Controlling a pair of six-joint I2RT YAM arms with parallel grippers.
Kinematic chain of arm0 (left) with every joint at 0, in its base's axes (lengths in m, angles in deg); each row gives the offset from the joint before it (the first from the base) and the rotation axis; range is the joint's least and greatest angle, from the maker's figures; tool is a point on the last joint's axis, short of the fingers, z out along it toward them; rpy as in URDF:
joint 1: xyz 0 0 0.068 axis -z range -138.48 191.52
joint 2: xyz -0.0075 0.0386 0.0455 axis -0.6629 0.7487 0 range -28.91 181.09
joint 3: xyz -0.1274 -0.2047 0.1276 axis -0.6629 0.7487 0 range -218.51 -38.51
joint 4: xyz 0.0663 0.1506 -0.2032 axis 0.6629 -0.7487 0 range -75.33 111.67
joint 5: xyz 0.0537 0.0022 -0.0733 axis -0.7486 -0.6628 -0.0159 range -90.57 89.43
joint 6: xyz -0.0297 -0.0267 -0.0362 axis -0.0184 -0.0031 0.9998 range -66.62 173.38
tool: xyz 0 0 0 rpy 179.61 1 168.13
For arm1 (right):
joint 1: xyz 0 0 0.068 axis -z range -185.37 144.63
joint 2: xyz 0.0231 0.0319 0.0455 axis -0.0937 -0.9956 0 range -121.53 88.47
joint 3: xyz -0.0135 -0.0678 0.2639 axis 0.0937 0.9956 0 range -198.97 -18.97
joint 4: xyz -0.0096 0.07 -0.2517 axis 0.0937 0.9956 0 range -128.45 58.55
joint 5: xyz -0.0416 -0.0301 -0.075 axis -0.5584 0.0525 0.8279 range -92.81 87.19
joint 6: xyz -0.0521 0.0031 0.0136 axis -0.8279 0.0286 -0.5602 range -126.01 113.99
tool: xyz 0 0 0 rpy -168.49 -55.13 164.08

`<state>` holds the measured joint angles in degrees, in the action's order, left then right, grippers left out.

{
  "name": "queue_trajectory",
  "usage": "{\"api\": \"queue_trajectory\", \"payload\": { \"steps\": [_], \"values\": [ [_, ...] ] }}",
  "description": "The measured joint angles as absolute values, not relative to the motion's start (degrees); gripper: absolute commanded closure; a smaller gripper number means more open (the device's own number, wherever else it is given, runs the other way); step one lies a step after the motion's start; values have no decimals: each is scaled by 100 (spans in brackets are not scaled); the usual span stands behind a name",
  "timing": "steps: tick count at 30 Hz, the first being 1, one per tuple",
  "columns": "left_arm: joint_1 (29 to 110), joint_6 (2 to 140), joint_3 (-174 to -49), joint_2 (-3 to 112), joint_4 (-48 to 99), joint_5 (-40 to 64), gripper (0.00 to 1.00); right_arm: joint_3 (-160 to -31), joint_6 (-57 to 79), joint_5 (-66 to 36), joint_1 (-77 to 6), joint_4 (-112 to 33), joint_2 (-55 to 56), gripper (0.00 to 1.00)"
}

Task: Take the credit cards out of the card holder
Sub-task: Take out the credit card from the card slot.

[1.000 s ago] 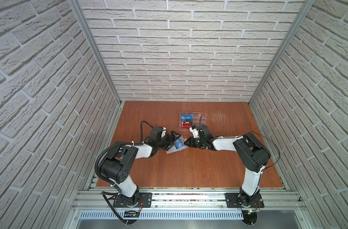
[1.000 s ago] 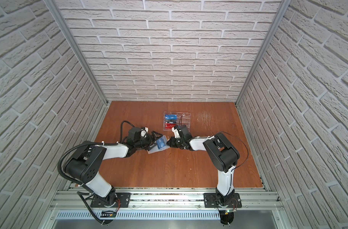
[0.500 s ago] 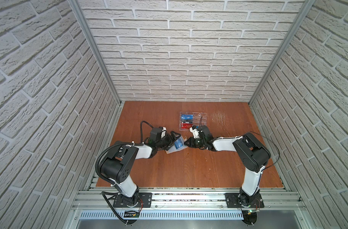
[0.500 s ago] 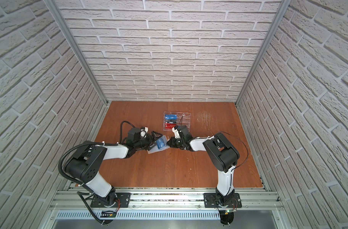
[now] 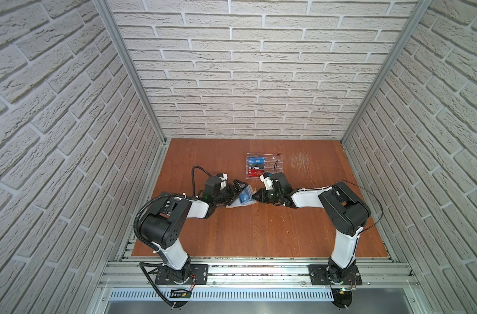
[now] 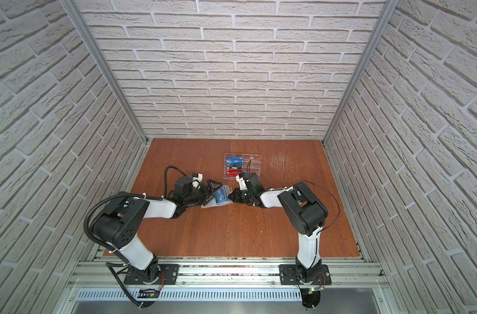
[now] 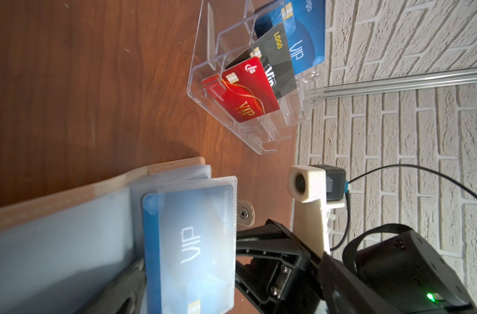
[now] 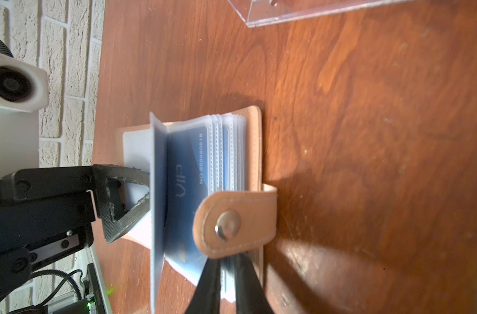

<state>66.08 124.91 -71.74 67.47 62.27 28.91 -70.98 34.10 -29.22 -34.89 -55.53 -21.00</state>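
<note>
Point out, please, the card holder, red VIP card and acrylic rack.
card holder [image 8: 249, 205]: right wrist view, tan snap tab.
red VIP card [image 7: 241, 89]: left wrist view, face centre.
acrylic rack [image 7: 203, 54]: left wrist view, side wall.

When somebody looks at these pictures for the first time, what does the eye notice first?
The open beige card holder lies at the table's middle, a blue VIP card in its frosted sleeve. Behind it, toward the back wall, a clear rack displays a red card, a black card and another blue card.
</note>
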Motion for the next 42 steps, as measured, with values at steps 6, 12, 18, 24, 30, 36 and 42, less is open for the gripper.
{"api": "queue_trajectory", "payload": {
  "steps": [6, 12, 18, 24, 30, 36, 42],
  "values": [
    [6608, 12430, -7102, 6747, 6389, 2884, 4, -7080, 3435, -2951, -3489, -5617, -2116, 88],
    [6640, 12390, -7063, 6749, 6828, 2921, 5, -7080, 3472, -3025, -3487, -5715, -2183, 88],
    [6640, 12349, -7056, 6821, 7034, 2932, 6, -7080, 3539, -3115, -3478, -5826, -2238, 88],
    [6638, 12310, -7056, 6972, 7073, 2926, 7, -7080, 3559, -3134, -3474, -5848, -2251, 88],
    [6638, 12233, -7054, 7009, 7095, 2928, 8, -7080, 3563, -3180, -3463, -5879, -2271, 88],
    [6638, 12191, -7054, 7134, 7211, 2926, 12, -7087, 3579, -3287, -3432, -5929, -2317, 89],
    [6640, 12174, -7054, 7195, 7331, 2908, 15, -7119, 3579, -3364, -3413, -5925, -2352, 89]
  ]
}}
